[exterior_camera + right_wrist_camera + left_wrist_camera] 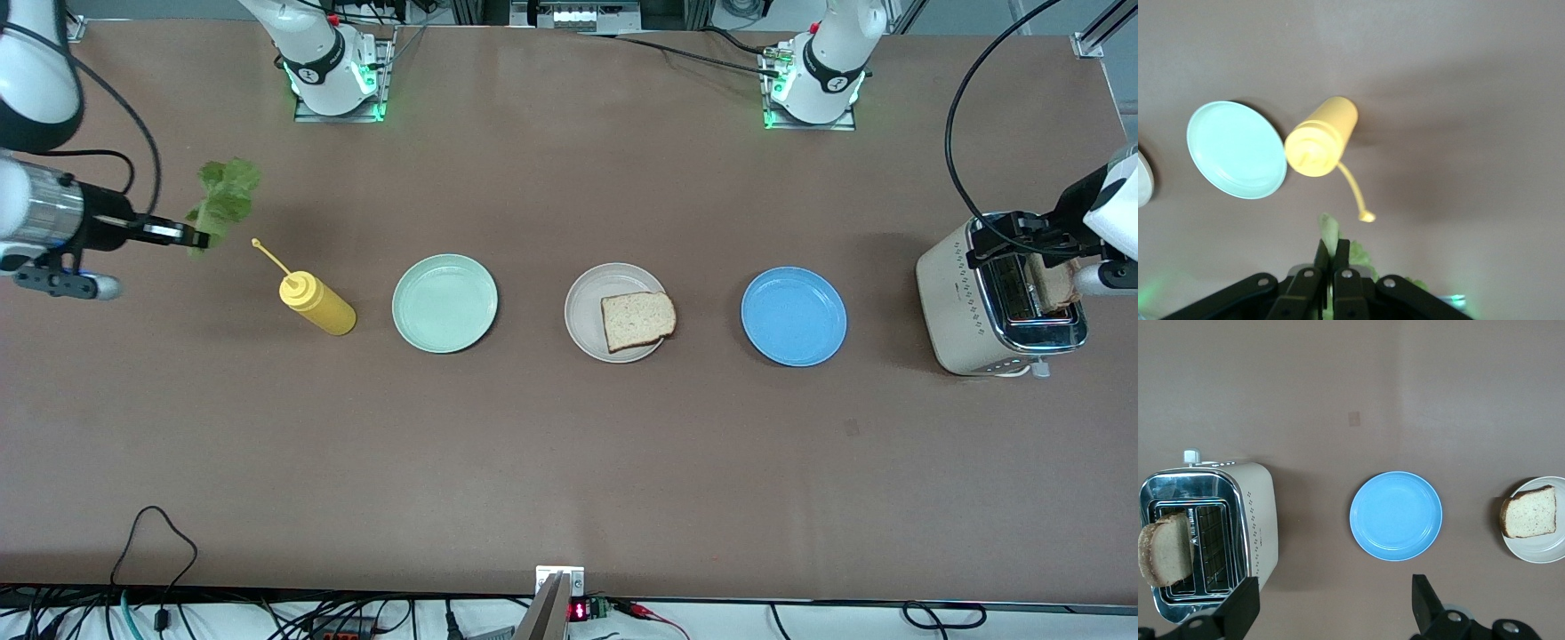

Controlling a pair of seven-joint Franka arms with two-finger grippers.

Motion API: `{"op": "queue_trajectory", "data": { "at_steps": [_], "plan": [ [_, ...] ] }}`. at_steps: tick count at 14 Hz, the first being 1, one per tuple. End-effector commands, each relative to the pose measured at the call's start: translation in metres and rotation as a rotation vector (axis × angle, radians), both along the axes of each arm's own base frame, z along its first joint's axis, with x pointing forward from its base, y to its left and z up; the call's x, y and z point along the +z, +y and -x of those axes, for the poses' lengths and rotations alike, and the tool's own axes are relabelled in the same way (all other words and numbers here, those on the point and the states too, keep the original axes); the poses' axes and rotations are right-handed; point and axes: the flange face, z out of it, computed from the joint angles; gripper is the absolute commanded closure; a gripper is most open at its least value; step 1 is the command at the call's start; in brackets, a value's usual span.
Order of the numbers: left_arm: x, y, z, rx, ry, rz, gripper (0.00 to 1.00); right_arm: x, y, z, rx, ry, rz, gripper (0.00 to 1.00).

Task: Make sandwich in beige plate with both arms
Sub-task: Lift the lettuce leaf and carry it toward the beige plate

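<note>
The beige plate (582,307) (1545,550) sits mid-table with one slice of bread (638,320) (1530,513) lying on it. A second slice (1056,284) (1165,550) stands in a slot of the toaster (956,302) (1261,513) at the left arm's end. My left gripper (1022,233) (1333,600) hangs open above the toaster with nothing between its fingers. My right gripper (191,238) (1332,248) is shut on a ruffled green lettuce leaf (222,200) (1329,230), held up over the table at the right arm's end.
A yellow squeeze bottle (318,304) (1321,137) stands upright beside the mint-green plate (444,302) (1237,150). A blue plate (794,316) (1395,515) sits between the beige plate and the toaster. Cables run along the table's near edge.
</note>
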Motion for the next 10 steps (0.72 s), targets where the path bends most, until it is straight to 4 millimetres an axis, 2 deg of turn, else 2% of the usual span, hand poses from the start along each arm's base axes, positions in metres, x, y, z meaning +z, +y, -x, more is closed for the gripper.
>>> {"op": "queue_trajectory", "data": {
  "at_steps": [1,3,4,8,10],
  "plan": [
    [0.000,0.003,0.006,-0.002,-0.010,-0.013,0.00,-0.001,0.062,-0.014,-0.143,0.036,0.009,1.00],
    [-0.001,0.006,0.006,0.003,-0.007,-0.014,0.00,0.003,0.092,-0.028,-0.307,0.023,-0.028,1.00],
    [-0.001,0.006,0.006,0.003,-0.007,-0.014,0.00,0.001,0.115,-0.033,-0.367,0.029,-0.037,1.00],
    [-0.001,0.007,0.005,0.006,-0.007,-0.013,0.00,-0.020,0.200,-0.038,-0.550,0.036,-0.011,1.00],
    [-0.003,0.011,0.005,0.010,-0.006,-0.013,0.00,-0.033,0.232,-0.037,-0.643,0.044,0.003,1.00]
  ]
}}
